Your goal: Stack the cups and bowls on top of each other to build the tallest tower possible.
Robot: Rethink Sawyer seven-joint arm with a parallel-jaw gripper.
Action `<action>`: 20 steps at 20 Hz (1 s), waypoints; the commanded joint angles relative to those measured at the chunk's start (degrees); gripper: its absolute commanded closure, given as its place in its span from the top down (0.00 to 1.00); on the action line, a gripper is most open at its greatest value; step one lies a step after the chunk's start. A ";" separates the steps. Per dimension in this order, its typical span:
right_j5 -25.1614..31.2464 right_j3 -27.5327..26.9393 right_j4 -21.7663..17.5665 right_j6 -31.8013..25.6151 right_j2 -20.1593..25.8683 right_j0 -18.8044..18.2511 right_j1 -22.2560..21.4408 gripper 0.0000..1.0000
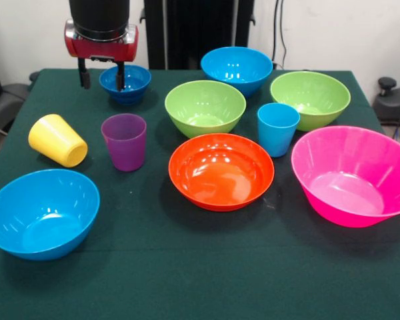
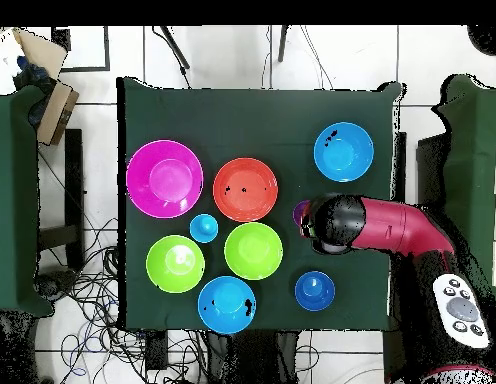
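Now we see the gripper (image 1: 103, 74) hanging with its fingers spread and empty above the purple and yellow cups, at the table's (image 1: 187, 280) left. Nothing is stacked: the bowls stand apart, the purple cup (image 1: 124, 141) and blue cup (image 1: 277, 129) upright, the yellow cup (image 1: 57, 140) on its side.

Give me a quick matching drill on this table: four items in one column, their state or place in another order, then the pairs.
Items:
1. yellow cup
2. purple cup
3. small dark blue bowl
4. pink bowl

States or places, in the front view:
A. directly behind the gripper fingers
B. lying on its side
C. at the table's right edge
D. upright, between the yellow cup and the orange bowl

Pairs: 1-B, 2-D, 3-A, 4-C
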 commanded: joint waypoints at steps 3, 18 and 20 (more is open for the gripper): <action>-3.98 1.14 -2.96 -1.34 3.67 -0.02 3.77 1.00; -5.16 1.48 -4.26 -1.36 2.92 -0.21 5.45 1.00; -5.30 1.29 -4.49 -1.56 2.84 -0.29 5.75 1.00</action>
